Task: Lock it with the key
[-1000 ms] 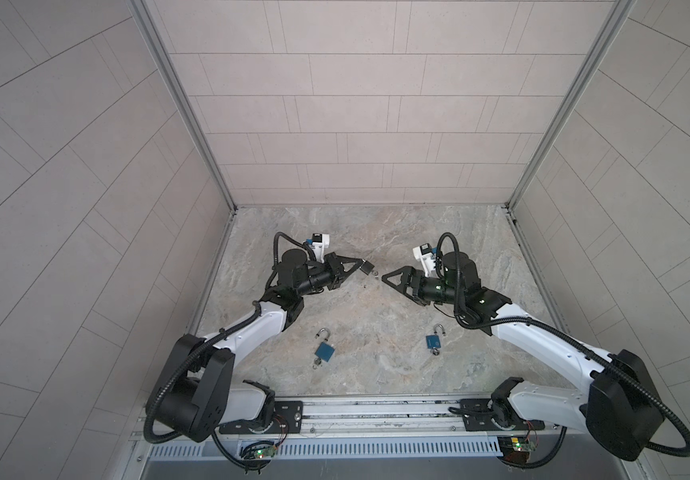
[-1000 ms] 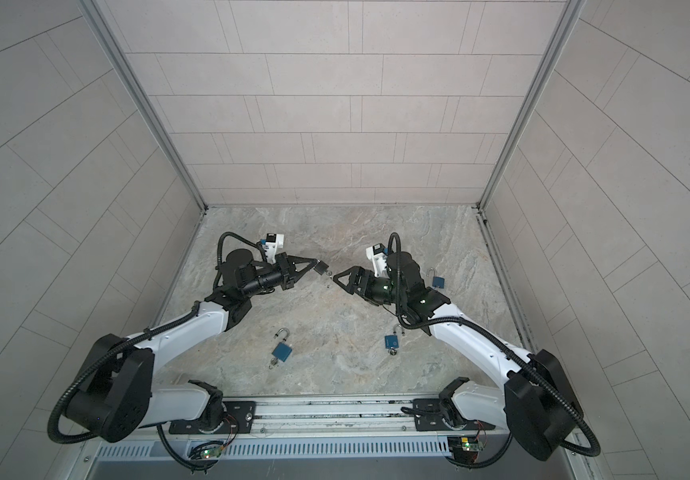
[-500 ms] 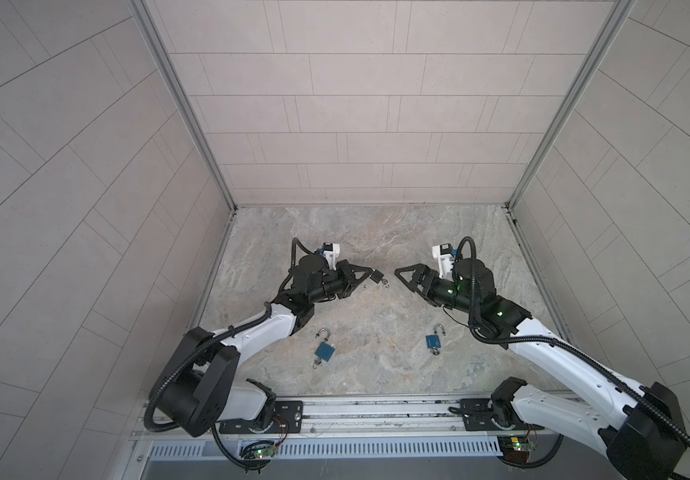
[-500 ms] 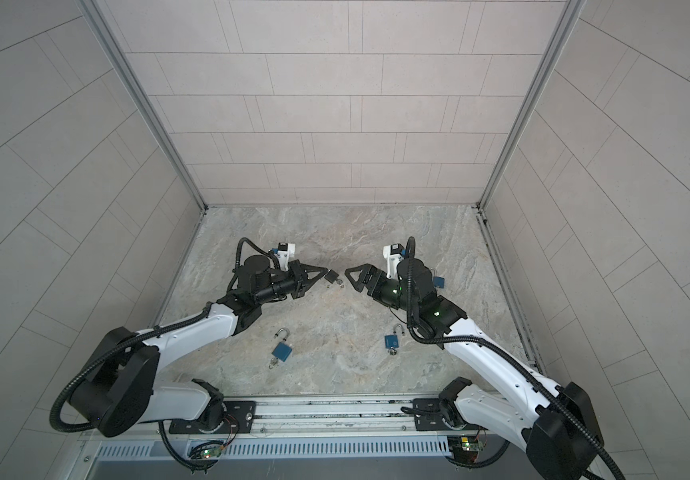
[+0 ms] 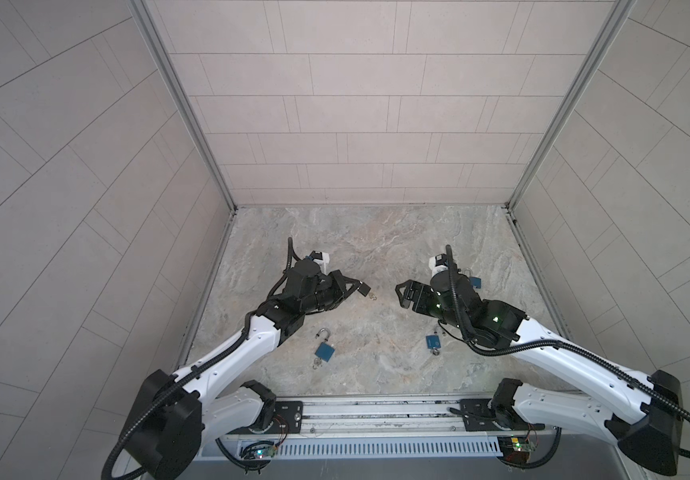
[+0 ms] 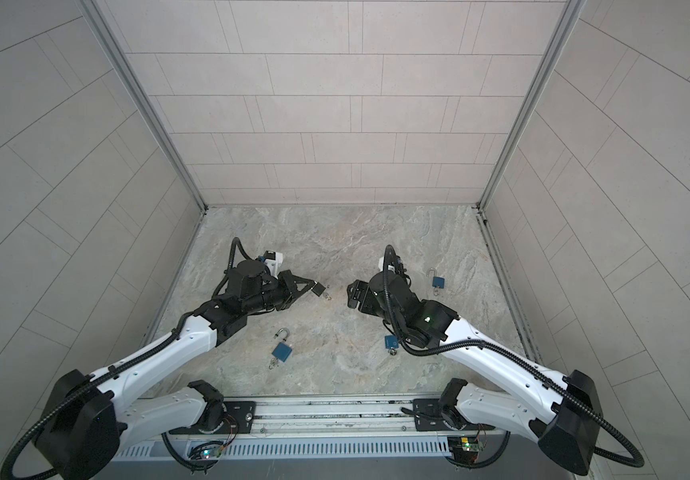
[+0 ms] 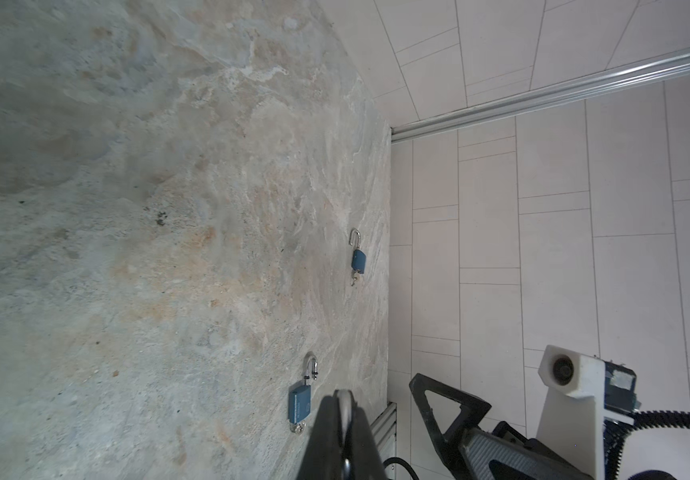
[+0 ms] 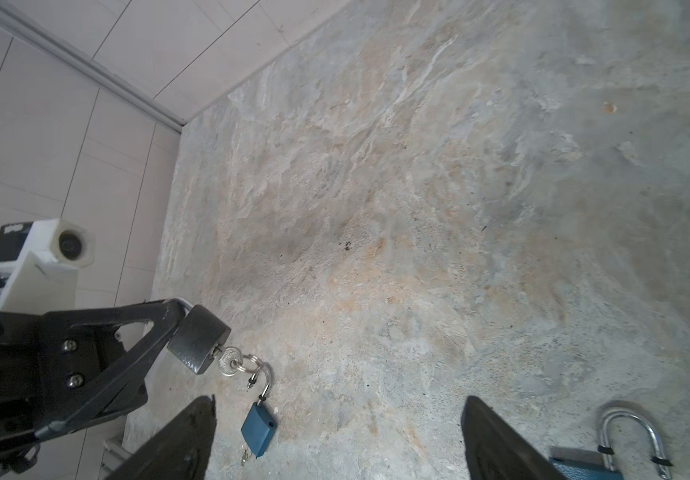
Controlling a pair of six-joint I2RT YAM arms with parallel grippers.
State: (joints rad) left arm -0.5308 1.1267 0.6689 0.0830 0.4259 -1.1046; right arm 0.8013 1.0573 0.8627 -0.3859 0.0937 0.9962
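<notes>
Near mid-frame in a top view, the left tool (image 5: 355, 286) is clamped on the black padlock (image 8: 198, 338), apparently presenting its key (image 8: 231, 361) to the facing right tool (image 5: 402, 295), whose jaws are spread, probably to turn it.

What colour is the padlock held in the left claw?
Black padlock, silver key in it; clearest in the right wrist view.

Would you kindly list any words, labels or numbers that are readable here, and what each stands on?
None can be read.
On the nearer blue padlock in the left wrist view: faint marking, too blurred to read.
On the left wrist camera: pale mark on its dark part, too small to read.
On the black padlock: no text shows.
</notes>
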